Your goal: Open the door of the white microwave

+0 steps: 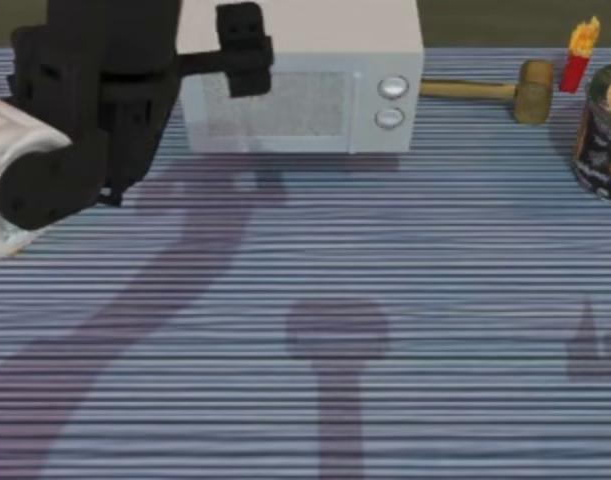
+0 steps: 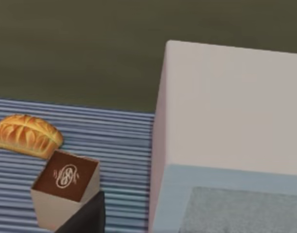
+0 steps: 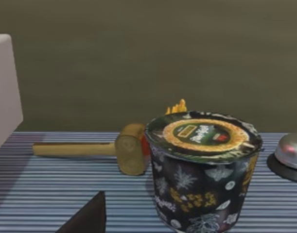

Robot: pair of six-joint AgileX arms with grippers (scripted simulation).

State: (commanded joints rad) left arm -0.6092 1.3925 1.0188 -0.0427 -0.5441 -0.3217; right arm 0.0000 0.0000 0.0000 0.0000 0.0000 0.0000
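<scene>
Top view: left gripper (image 1: 241, 50) over door (image 1: 275, 105), mallet (image 1: 490, 92) beside microwave (image 1: 305, 85)

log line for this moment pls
left gripper at upper left corner of door | white microwave door shut | right arm out of top view

Rendered simulation tabletop, not a real room: striped blue-grey table (image 1: 405, 300) before a flat olive backdrop. My props are a kitchen-ish jumble: white microwave (image 1: 303, 85), bread loaf (image 2: 26, 135), noodle cup (image 3: 201, 170), wooden mallet (image 1: 495, 90), service bell (image 3: 290, 151).
</scene>
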